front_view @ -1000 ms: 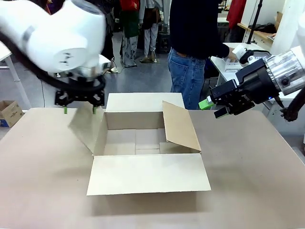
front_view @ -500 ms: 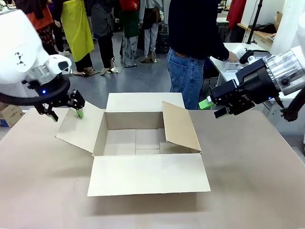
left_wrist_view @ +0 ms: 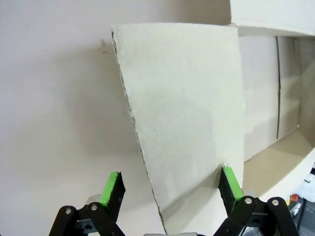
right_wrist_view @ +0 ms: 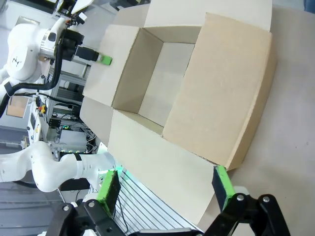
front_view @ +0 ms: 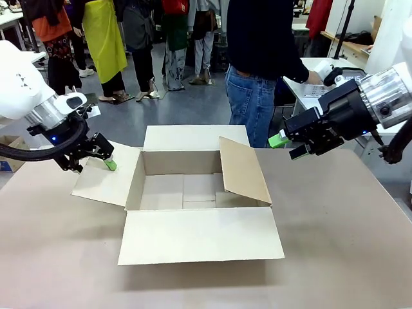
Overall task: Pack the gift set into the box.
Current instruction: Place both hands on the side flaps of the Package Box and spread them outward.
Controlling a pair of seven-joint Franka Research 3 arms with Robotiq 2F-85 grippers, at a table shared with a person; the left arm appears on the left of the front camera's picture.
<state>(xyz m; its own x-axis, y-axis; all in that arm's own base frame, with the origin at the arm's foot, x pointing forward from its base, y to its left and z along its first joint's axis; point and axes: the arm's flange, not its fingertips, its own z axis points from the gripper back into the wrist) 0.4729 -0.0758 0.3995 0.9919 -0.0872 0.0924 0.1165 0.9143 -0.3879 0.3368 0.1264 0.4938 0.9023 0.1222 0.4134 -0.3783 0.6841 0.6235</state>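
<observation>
The packing itself has not begun. The box sits in the middle of the worktop with its mouth up, and its floor is bare, so the gift set has yet to go in. What seems to be in hand is the getting-ready: opening the flaps wide enough for a clear drop.

Three flaps are out of the way. The far flap lies back toward the person across the worktop, the near flap lies spread flat toward the robot, and the left flap is folded outward, low but not quite flat. The right flap is the one left — it stands up and leans inward over the right part of the opening, where I judge it would get in the way of anything lowered in.

The left hand is at the outer end of the left flap with its fingers spread wide and nothing held. In its wrist view the flap runs away between the two green pads; whether a pad touches the cardboard I cannot tell. The right hand hangs in the air off to the right of the box, well apart from it, also open and empty.

The box is plain brown corrugated cardboard, wide and shallow, with unprinted walls and clean fold lines — light, thin stuff that looks likely to slide or flex if a flap is pushed hard.
</observation>
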